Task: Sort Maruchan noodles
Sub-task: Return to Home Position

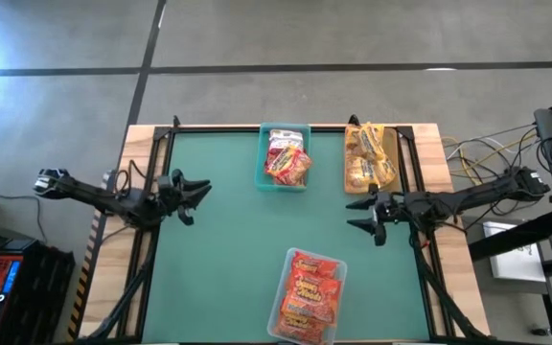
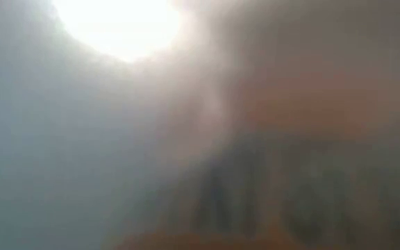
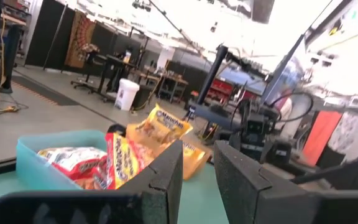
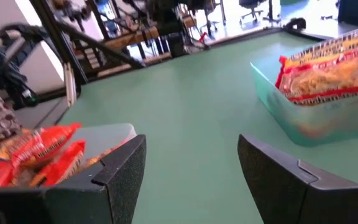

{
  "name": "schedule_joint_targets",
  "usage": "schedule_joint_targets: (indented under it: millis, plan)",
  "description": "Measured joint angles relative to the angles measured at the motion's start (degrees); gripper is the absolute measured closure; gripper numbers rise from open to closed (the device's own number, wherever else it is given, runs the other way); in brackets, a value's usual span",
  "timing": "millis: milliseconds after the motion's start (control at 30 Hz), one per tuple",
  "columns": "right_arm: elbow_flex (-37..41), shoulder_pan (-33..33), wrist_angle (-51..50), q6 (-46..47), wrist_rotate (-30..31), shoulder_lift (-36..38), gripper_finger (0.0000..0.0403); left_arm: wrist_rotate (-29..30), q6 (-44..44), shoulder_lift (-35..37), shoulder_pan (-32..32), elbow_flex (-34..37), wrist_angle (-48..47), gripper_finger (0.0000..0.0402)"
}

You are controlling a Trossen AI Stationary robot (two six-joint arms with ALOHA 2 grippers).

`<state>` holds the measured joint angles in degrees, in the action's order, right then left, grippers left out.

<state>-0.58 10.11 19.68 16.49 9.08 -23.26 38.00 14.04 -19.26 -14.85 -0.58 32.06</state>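
Note:
The Maruchan noodles lie in three bins. Red-and-white packets (image 1: 287, 159) fill a teal bin (image 1: 300, 130) at the table's far middle. Yellow packets (image 1: 368, 157) are piled on a tan bin (image 1: 388, 144) at the far right. Red-orange packets (image 1: 309, 293) sit in a clear bin (image 1: 278, 316) at the near edge. My left gripper (image 1: 197, 201) hovers nearly shut at the table's left side, pointing toward the middle, with nothing between its fingers (image 3: 166, 180). At the right side my right gripper (image 1: 355, 213) stands open and empty. The low view is a blur that shows nothing.
The green mat (image 1: 228, 259) between the two grippers lies bare. Black frame posts (image 1: 151, 192) stand along both sides of the table. Cables (image 1: 487, 153) lie beyond the right edge. Past the far edge is a workshop with desks and stands (image 3: 129, 74).

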Motion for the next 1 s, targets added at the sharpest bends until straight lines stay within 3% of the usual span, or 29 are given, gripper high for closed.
schedule_joint_targets:
  millis: [600, 1000]
  plan:
    - [0.0, 0.0, 0.39, 0.0, 0.04, 16.36, 0.0161, 0.02, 0.0, 9.68, 0.0, 0.04, 0.01, 0.0326]
    - [0.02, 0.0, 0.15, 0.0, 0.02, 23.21, 0.0161, 0.02, 0.0, 14.67, 0.0, 0.07, 0.01, 0.0326]
